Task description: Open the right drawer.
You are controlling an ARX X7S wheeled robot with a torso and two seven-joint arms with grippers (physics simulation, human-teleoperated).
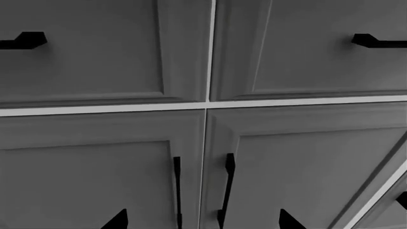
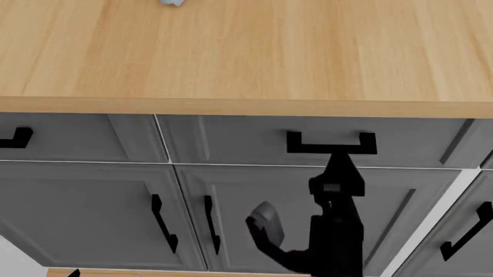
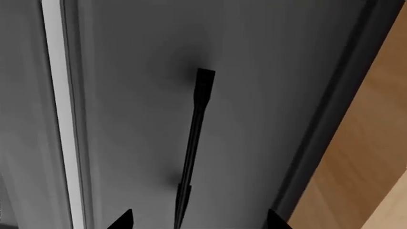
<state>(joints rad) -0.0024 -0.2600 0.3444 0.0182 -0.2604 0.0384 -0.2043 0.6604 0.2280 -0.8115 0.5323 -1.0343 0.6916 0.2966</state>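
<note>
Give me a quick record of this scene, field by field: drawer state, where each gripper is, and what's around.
right drawer: shut, front flush under the wooden countertop
drawer handle: black, horizontal
right gripper: just short of the handle, fingers open, not yet around the bar
left gripper: open, facing the cabinet doors, touching nothing
left drawer: shut

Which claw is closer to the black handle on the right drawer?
The right claw: the handle lies just ahead of its open fingertips. The left claw is farther off, facing the seam where both drawers meet the lower cabinet doors.

right drawer (image 2: 231, 141) grey | handle (image 2: 331, 144) black | countertop (image 2: 246, 52) light wood-grain
</note>
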